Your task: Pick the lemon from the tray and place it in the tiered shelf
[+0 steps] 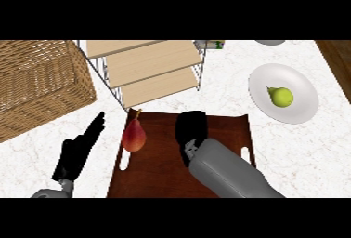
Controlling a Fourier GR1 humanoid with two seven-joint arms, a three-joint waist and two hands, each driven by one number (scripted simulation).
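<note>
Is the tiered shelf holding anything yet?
No. The tiered shelf's visible wooden boards are bare; the right hand is over the tray, by a red pear.

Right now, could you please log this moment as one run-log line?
right hand: over tray, lemon not visible | left hand: open beside tray | red pear: on tray | tiered shelf: lemon absent

The count comes to two pears: one red pear (pixel 133 135) just beside the right hand's (pixel 191 128) fingers, on their left, and one green pear (pixel 280 96) well apart to their right. There is one brown tray (pixel 165 174), one white plate (pixel 302 111), one tiered shelf (pixel 147 65) beyond the fingers and one wicker basket (pixel 37 83) beyond the left hand's (pixel 79 148) fingers. Hands number two. No lemon can be counted in view.
</note>
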